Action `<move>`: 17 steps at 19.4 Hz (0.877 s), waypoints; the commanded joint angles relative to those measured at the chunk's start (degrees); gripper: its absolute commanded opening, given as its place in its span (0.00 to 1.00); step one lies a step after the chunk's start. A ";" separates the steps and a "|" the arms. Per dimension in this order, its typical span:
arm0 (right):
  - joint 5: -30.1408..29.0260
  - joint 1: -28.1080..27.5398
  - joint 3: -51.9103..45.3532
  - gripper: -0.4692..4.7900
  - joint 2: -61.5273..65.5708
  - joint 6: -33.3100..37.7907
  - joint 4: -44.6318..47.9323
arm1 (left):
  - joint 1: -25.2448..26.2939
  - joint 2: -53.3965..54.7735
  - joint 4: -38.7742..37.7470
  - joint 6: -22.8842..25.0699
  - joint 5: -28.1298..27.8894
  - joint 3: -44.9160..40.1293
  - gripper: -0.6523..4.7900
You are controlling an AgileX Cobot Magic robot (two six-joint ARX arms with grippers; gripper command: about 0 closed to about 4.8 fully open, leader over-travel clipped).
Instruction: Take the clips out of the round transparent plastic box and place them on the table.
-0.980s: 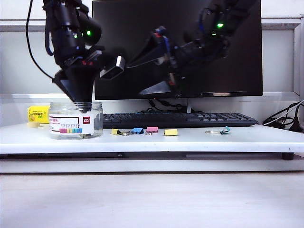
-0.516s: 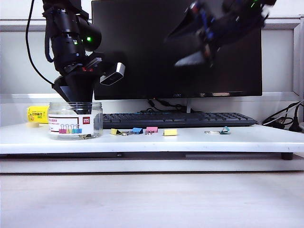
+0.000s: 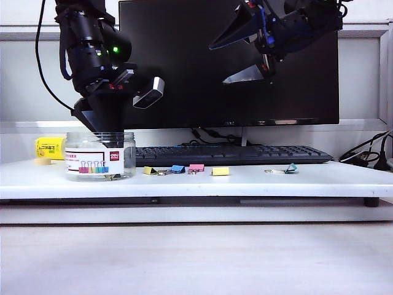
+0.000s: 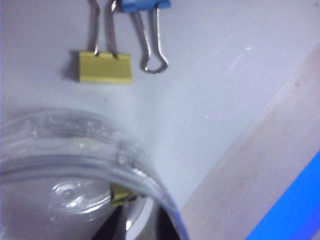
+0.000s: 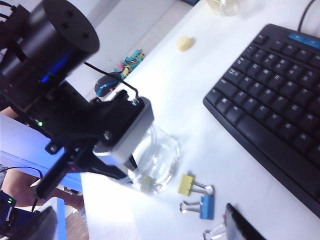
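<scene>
The round transparent plastic box (image 3: 100, 157) stands at the left of the white table (image 3: 258, 182). My left gripper (image 3: 108, 140) reaches down into it from above. In the left wrist view its two dark fingertips (image 4: 111, 226) sit close together inside the box rim (image 4: 150, 182), part open above a yellow clip (image 4: 121, 193). More yellow clips lie on the table, one (image 3: 150, 171) beside the box and one (image 3: 220, 171) further right. My right gripper (image 3: 218, 64) hangs open high in front of the monitor, empty. In the right wrist view my left gripper shows above the box (image 5: 159, 165).
Blue (image 3: 178, 168), pink (image 3: 196, 167) and teal (image 3: 290, 168) clips lie along the table in front of a black keyboard (image 3: 233, 153). A monitor (image 3: 184, 92) stands behind. A small yellow box (image 3: 49, 147) sits at the far left, cables (image 3: 368, 157) at the far right.
My right gripper has risen from mid-monitor height and pulled back to the right, still open. The box has shifted slightly to the right. The left arm has stayed in the box.
</scene>
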 commanded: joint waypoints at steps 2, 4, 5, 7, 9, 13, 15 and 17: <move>-0.31 0.00 0.22 0.91 -0.28 -1.05 -1.33 | -0.13 -0.24 0.79 0.31 0.63 0.11 0.28; -0.31 0.02 0.24 0.91 -0.31 -1.03 -1.29 | -0.26 -0.24 0.98 0.26 0.61 0.11 0.28; -0.31 0.02 0.24 0.91 -0.28 -1.03 -1.33 | -0.31 -0.24 0.96 0.11 0.61 0.11 0.28; -0.31 0.02 0.24 0.91 -0.28 -1.01 -1.33 | -0.39 -0.22 1.09 0.11 0.68 0.11 0.28; -0.31 0.02 0.24 0.91 -0.28 -1.01 -1.33 | -0.39 -0.22 1.05 0.13 1.95 0.09 0.28; -0.28 0.02 0.24 0.91 -0.28 -1.01 -1.33 | -0.39 -0.22 0.70 0.15 1.86 0.04 0.28; -0.22 0.02 0.22 0.91 -0.28 -1.01 -1.33 | -0.39 -0.22 0.57 0.17 1.86 0.00 0.28; -0.09 0.02 0.22 0.91 -0.28 -1.01 -1.33 | -0.39 -0.22 0.31 0.33 1.86 -0.09 0.28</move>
